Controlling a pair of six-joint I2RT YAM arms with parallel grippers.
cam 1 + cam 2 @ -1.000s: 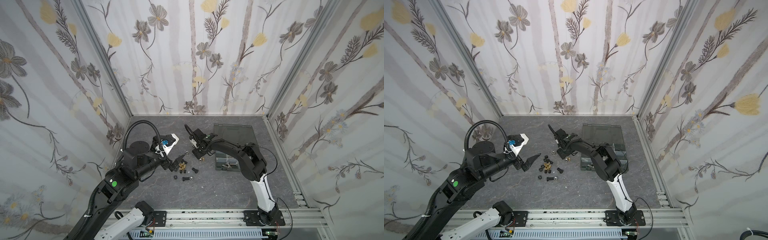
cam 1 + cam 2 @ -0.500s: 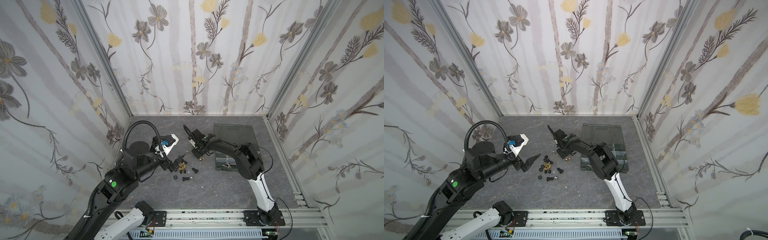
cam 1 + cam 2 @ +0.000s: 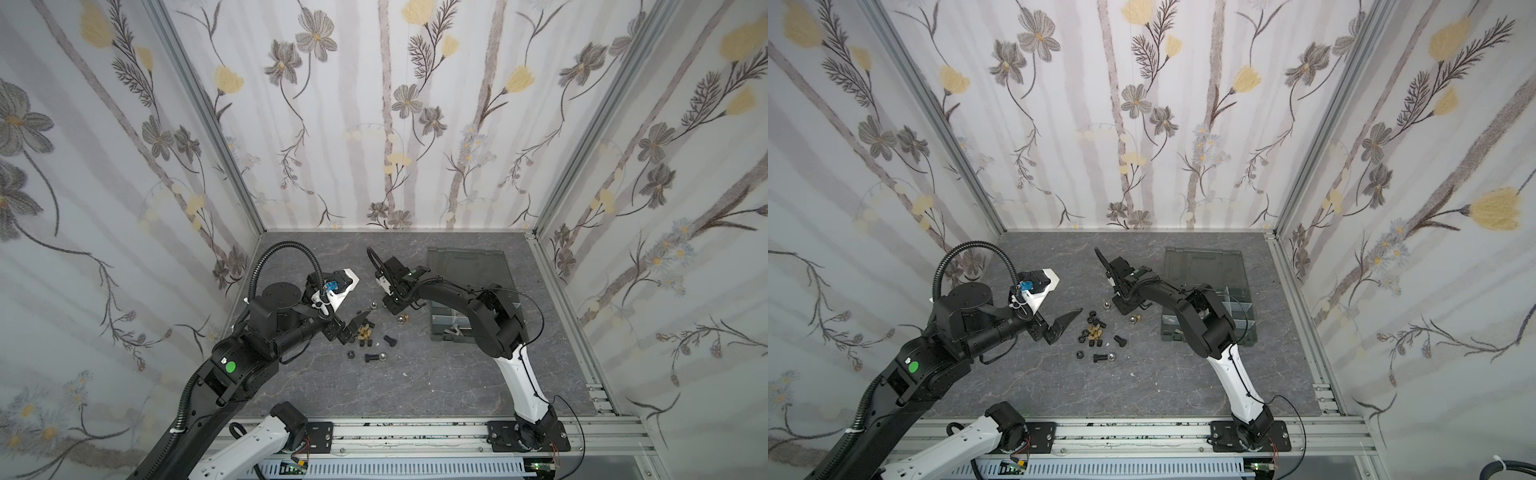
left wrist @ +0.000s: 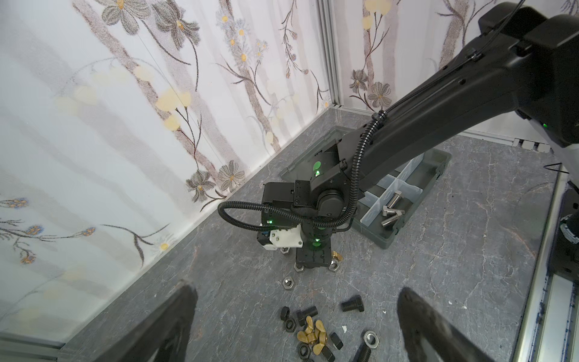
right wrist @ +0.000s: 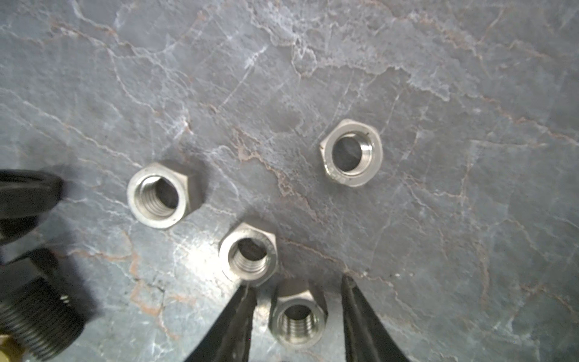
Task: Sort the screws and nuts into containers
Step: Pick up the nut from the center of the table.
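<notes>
While straddling one silver hex nut (image 5: pixel 297 319) flat on the grey tabletop (image 5: pixel 438 94), had R gripper (image 5: pixel 297 286) part-spread: gap each side, no pinch yet. Judged step: picking a nut for the organizer box (image 4: pixel 438 175). Noted three more silver nuts (image 5: pixel 159 196) close by, the nearest almost touching one finger (image 5: pixel 241 313). Saw L gripper (image 3: pixel 1065 323) spread wide, empty, near the brass wing nuts (image 4: pixel 311 333) & black bolts (image 4: pixel 352 304). Spotted silver bolts (image 4: pixel 391 210) in one compartment. Next prob. needs: squeeze across flats, lift straight w/o nudging the neighbour.
</notes>
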